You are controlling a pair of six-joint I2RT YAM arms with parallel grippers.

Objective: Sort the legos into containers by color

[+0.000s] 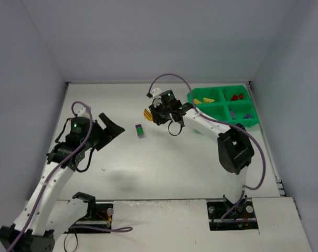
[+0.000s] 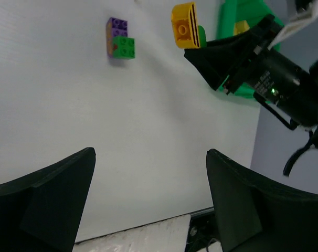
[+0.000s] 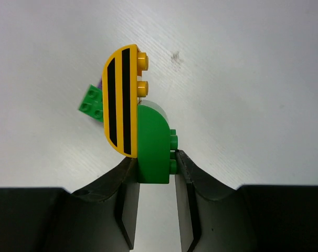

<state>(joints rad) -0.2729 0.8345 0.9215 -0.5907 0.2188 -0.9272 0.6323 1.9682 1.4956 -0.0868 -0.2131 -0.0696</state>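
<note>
My right gripper [image 3: 156, 158] is shut on a green curved lego [image 3: 154, 142] that is joined to a yellow lego with black stripes [image 3: 120, 100]. In the top view this pair [image 1: 147, 113] sits left of the right gripper [image 1: 152, 113], mid-table. A purple and green stack of legos [image 1: 140, 130] lies on the table just in front of it, also seen from the left wrist [image 2: 120, 44]. My left gripper [image 1: 109, 128] stands open and empty, left of the stack. The green tray's containers [image 1: 222, 105] at the far right hold yellow [image 1: 204, 100], red [image 1: 235, 97] and purple [image 1: 246, 116] legos.
The tray's front-left compartment [image 1: 210, 112] shows no brick. The right arm's forearm [image 1: 203, 122] passes along the tray's front-left side. White walls close in the table on the left, back and right.
</note>
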